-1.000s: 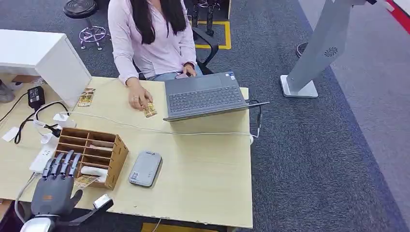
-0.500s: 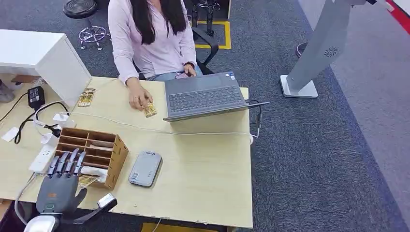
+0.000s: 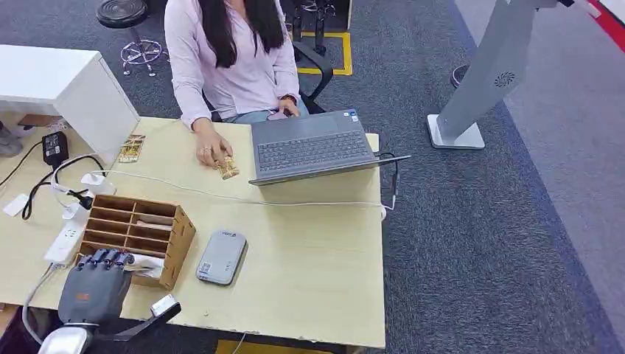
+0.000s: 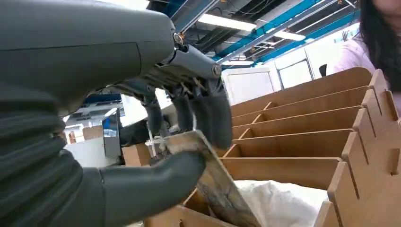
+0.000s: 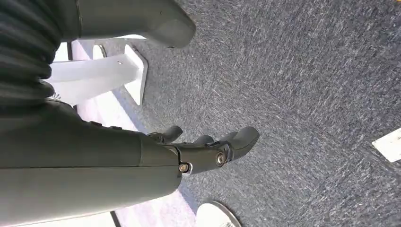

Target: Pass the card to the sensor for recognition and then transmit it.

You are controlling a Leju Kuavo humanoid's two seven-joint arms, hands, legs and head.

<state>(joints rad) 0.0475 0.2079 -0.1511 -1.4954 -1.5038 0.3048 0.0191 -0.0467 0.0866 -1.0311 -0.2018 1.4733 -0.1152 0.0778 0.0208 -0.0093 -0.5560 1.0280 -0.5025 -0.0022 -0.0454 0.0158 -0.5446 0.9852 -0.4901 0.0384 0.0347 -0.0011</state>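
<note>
Card lying pinched between left hand thumb and fingers, inside organizer front slot; sensor sitting beside organizer.

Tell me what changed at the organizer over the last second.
The left hand stayed at the organizer and curled its fingers; it now pinches a card at the lowest slot. Reader, laptop and person stayed put.
</note>
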